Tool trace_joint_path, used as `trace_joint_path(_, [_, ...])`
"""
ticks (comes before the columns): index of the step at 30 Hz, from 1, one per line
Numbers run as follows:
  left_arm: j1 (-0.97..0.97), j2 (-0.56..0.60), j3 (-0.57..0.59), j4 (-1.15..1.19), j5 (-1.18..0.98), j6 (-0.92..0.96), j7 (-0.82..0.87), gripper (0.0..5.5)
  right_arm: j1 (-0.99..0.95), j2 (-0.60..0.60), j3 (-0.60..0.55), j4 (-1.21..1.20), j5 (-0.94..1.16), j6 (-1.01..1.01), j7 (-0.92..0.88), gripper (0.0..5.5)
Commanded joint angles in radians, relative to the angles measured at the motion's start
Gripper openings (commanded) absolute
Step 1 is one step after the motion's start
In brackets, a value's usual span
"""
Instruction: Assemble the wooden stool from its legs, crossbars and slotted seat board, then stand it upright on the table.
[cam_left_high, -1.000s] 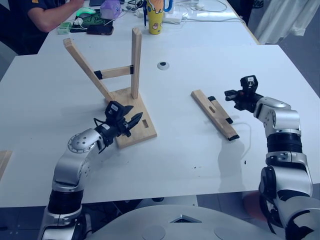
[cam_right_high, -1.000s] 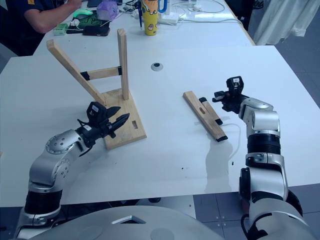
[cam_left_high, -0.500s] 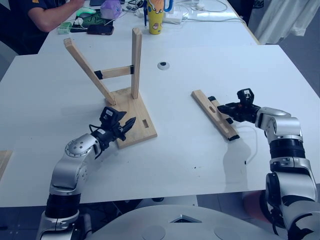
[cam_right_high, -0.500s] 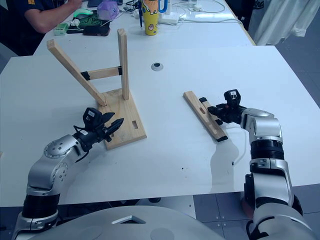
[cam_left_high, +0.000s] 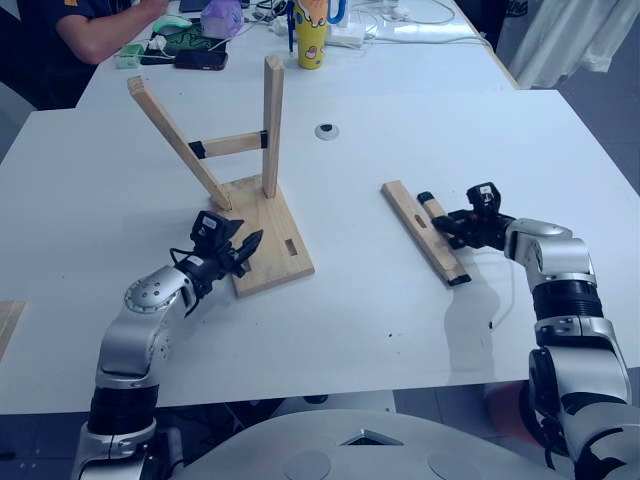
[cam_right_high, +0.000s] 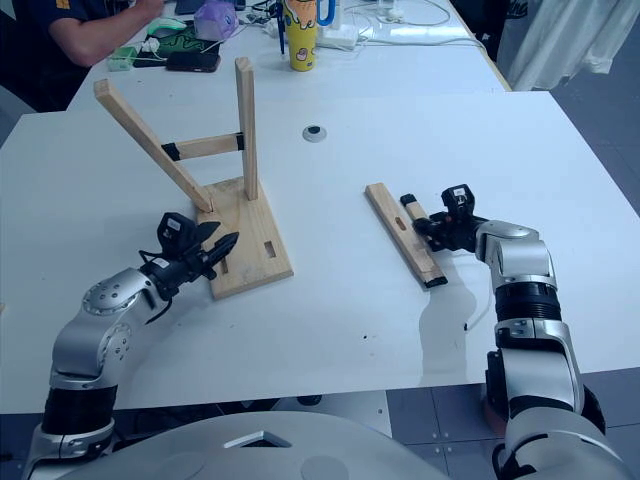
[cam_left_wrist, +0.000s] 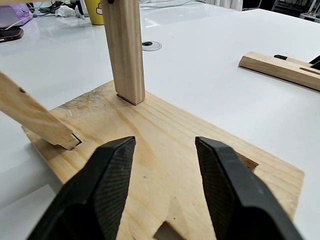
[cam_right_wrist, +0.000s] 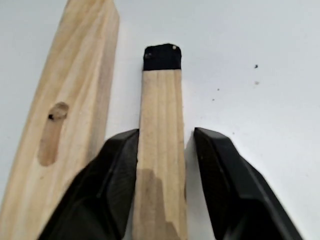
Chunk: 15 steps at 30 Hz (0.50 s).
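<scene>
Left arm low, elbow bent; left gripper spread over near edge of board. Two legs socketed in board, one slanted, crossbar between. Loose leg flat on table. Right gripper spread astride loose bar just beside it.

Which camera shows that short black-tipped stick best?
The right wrist view: the stick lies close up between the right gripper's open fingers, beside the leg. The eye views show it small, its near end behind the gripper; the left wrist view, a distant sliver behind the leg.
</scene>
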Motion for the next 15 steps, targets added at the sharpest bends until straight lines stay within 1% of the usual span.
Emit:
trace_joint_path(1, [-0.008, 0.013, 0.038, 0.006, -0.004, -0.001, 0.012, 2.25, 0.009, 0.016, -0.001, 0.019, -0.002, 0.007, -0.019, 1.37])
trace_joint_path(3, [-0.006, 0.014, 0.056, 0.008, -0.004, -0.001, 0.022, 2.25, 0.005, 0.021, -0.004, 0.020, 0.000, -0.004, -0.025, 1.33])
trace_joint_path(6, [-0.027, 0.019, 0.096, 0.031, 0.002, -0.013, 0.045, 2.25, 0.022, 0.035, -0.039, -0.017, 0.011, -0.038, -0.067, 1.33])
trace_joint_path(9, [-0.040, 0.037, 0.173, 0.050, -0.002, -0.038, 0.067, 2.25, 0.036, 0.061, -0.090, -0.072, 0.026, -0.102, -0.130, 1.33])
trace_joint_path(10, [-0.037, 0.047, 0.225, 0.057, 0.000, -0.058, 0.087, 2.25, 0.041, 0.070, -0.106, -0.096, 0.035, -0.116, -0.148, 1.33])
trace_joint_path(12, [-0.051, 0.069, 0.366, 0.121, 0.036, -0.090, 0.195, 2.25, 0.071, 0.083, -0.135, -0.158, 0.046, -0.124, -0.190, 1.33])
trace_joint_path(13, [-0.058, 0.084, 0.431, 0.176, 0.079, -0.114, 0.276, 2.25, 0.091, 0.090, -0.149, -0.193, 0.048, -0.121, -0.211, 1.33])
trace_joint_path(15, [-0.031, 0.113, 0.525, 0.271, 0.190, -0.160, 0.440, 2.25, 0.120, 0.103, -0.171, -0.248, 0.055, -0.109, -0.251, 1.33])
